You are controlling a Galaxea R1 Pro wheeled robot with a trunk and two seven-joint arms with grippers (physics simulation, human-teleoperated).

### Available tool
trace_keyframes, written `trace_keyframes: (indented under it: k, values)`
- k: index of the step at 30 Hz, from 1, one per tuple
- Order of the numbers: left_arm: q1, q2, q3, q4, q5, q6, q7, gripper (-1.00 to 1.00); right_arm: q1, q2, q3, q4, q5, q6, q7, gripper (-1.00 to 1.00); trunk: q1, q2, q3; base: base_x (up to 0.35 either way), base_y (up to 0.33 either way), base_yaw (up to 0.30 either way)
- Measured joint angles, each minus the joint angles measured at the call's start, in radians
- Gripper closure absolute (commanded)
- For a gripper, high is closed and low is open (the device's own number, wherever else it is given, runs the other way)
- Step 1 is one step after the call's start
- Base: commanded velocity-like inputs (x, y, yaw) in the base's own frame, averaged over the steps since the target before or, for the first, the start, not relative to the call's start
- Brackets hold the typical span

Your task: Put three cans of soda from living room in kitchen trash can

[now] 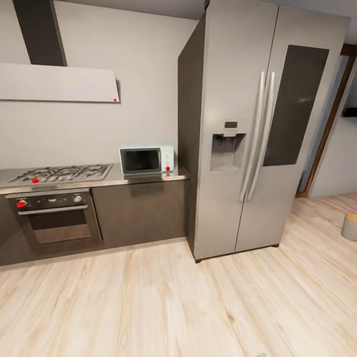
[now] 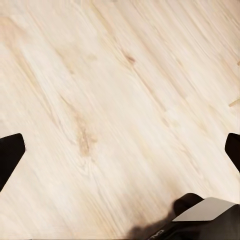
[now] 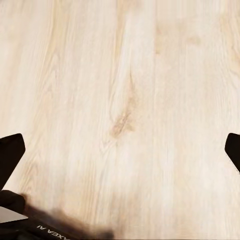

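The head view looks into the kitchen [image 1: 148,124]. A large steel two-door refrigerator [image 1: 248,134] stands in the middle, with a water dispenser [image 1: 227,148] in its left door and a dark panel [image 1: 295,104] in its right door. Two long vertical handles [image 1: 260,134] run down between the doors.

To the left of the refrigerator there is a grey counter [image 1: 106,181] over dark cabinets. On it sits a small pale microwave [image 1: 147,160] with a red knob, just beside the refrigerator's side. Further left is a gas hob [image 1: 62,173], and under it a built-in oven [image 1: 54,215] with one red knob and one grey knob. Above hangs a flat pale extractor hood [image 1: 59,83] with a dark chimney.

The tash can [image 1: 349,226] stands at the right edge of the head view, on the light wood floor [image 1: 173,302], well apart from the refrigerator and cut by the picture's border. It stands upright, its long axis vertical, the open brown top facing up. Behind it is a brown door frame [image 1: 329,124].

In the left wrist view the left gripper [image 2: 120,150] is spread wide: its two dark fingertips [image 2: 10,155] sit at opposite edges, with only floor between them. The right gripper [image 3: 120,150] is the same in the right wrist view, fingertips [image 3: 10,152] far apart and nothing held. On a dark part of the robot in that view, white letters read partly "XEA AI".
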Motion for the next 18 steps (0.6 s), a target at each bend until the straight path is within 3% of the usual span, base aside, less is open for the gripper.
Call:
trace_keyframes:
  k: [18]
  values:
    - [0.0,0.0,0.0,0.0,0.0,0.0,0.0,-1.0,0.0,0.0,0.0,0.0,0.0,0.0,0.0,-1.0,0.0,0.0,0.0,0.347,0.101,0.0]
